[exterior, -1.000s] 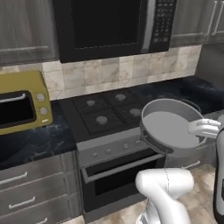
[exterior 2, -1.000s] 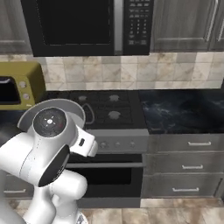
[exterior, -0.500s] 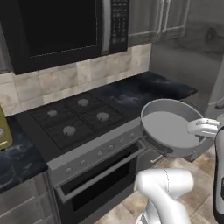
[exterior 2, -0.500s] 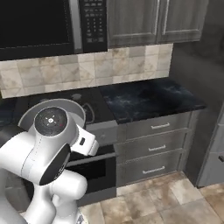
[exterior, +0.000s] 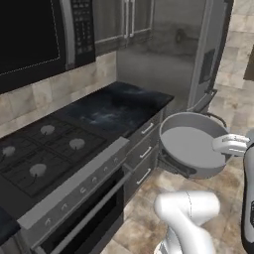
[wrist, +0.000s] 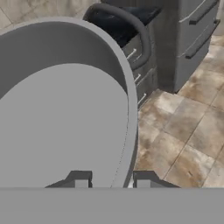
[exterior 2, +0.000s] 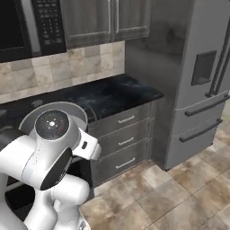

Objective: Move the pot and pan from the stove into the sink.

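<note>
On our left we see the stove (exterior: 44, 158), its burners bare, with the dark counter (exterior: 119, 106) beside it and the fridge (exterior 2: 197, 76) further right. Our gripper (wrist: 111, 180) is clamped narrowly on the rim of the pot (exterior: 191, 146), holding it tilted in the air above the floor (exterior 2: 179, 188).

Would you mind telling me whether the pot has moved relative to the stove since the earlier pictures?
Yes. The pot, held in the gripper, has moved right, off the stove and over the tiled floor near the drawers.
</note>
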Controlling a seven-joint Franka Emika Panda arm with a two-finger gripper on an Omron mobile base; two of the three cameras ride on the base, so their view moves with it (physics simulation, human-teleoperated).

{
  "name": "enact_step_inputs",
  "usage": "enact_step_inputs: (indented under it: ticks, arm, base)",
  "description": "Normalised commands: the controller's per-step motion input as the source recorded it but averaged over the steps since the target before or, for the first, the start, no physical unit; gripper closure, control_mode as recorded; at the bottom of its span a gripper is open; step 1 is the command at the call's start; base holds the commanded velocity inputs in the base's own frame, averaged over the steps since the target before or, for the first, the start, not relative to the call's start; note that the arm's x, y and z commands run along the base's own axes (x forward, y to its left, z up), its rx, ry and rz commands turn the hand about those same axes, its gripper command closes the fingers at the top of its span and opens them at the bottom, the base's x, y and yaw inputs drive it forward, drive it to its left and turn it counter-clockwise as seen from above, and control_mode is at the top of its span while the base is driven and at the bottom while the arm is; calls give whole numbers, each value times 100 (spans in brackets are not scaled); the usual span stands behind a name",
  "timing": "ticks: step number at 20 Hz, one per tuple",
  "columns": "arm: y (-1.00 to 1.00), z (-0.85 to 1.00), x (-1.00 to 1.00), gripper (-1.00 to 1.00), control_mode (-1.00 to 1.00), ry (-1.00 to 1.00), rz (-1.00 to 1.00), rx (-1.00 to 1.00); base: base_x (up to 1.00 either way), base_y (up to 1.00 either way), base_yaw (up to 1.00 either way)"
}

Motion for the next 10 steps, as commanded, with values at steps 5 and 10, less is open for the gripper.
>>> enact_step_inputs:
  ticks: [5,10]
  arm:
    - [0,0,0,100,100,0,0,0]
    - [0,0,0,100,100,0,0,0]
  base:
    - [0,-11,-50]
    - [0,-11,-50]
